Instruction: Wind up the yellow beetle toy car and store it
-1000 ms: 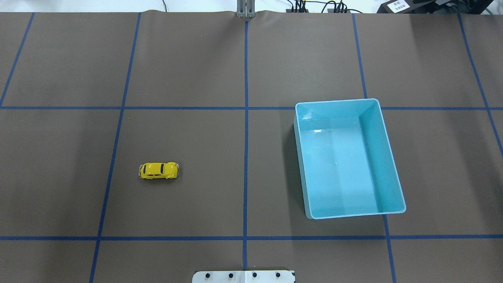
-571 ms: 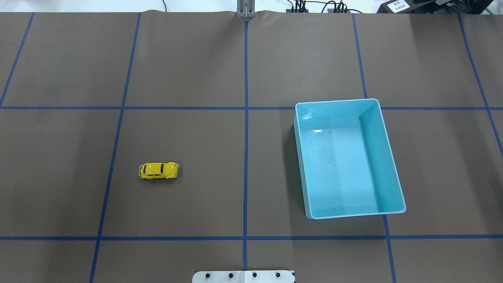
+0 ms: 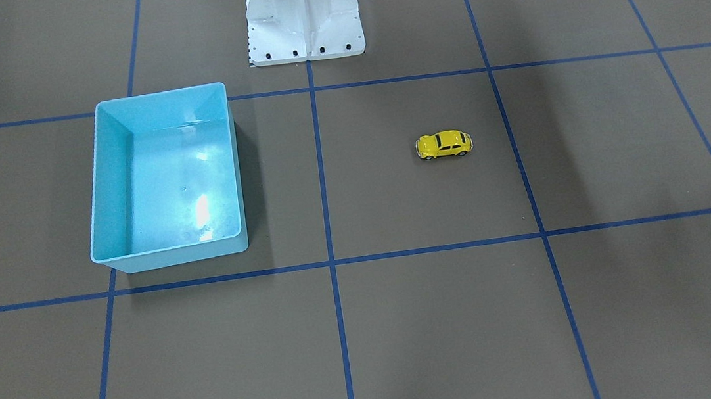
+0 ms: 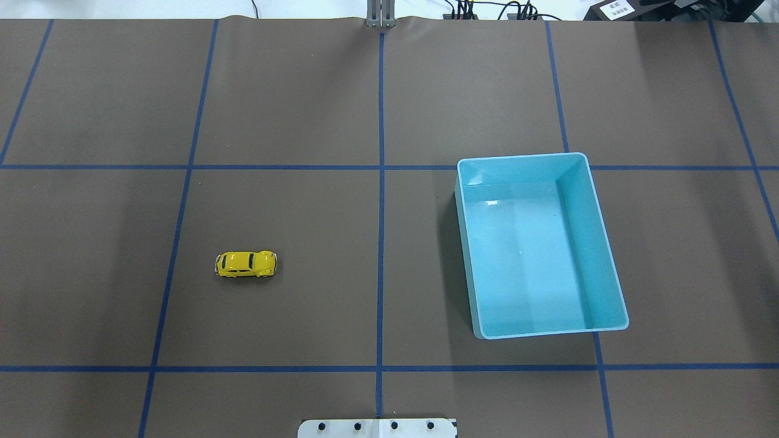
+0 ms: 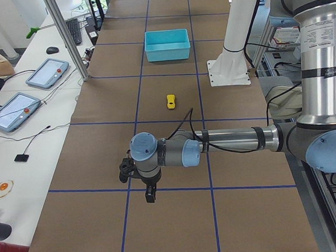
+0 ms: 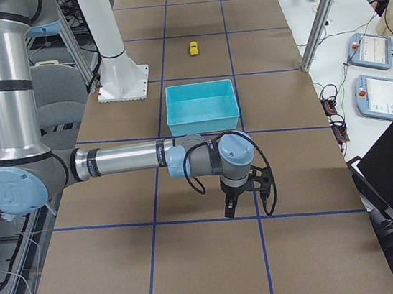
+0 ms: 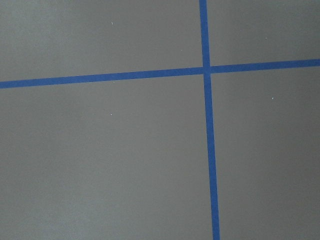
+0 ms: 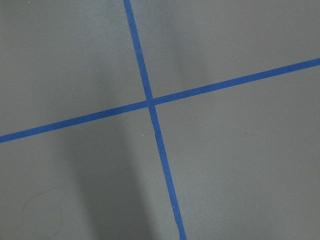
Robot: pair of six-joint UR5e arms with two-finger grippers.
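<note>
The yellow beetle toy car (image 4: 246,264) stands alone on its wheels on the brown mat, left of the centre line; it also shows in the front-facing view (image 3: 444,144) and the side views (image 5: 170,101) (image 6: 193,47). The light-blue bin (image 4: 523,156) is empty, right of centre (image 3: 159,93). My left gripper (image 5: 149,193) hangs over the mat far from the car, toward the table's left end. My right gripper (image 6: 230,208) hangs beyond the bin toward the right end. Both show only in side views, so I cannot tell open or shut. Both wrist views show only mat and tape.
The robot's white base pedestal (image 3: 303,13) stands at the table's near-robot edge. Blue tape lines (image 4: 380,182) grid the mat. Operator tablets (image 5: 48,73) and cables lie on the white bench beside the table.
</note>
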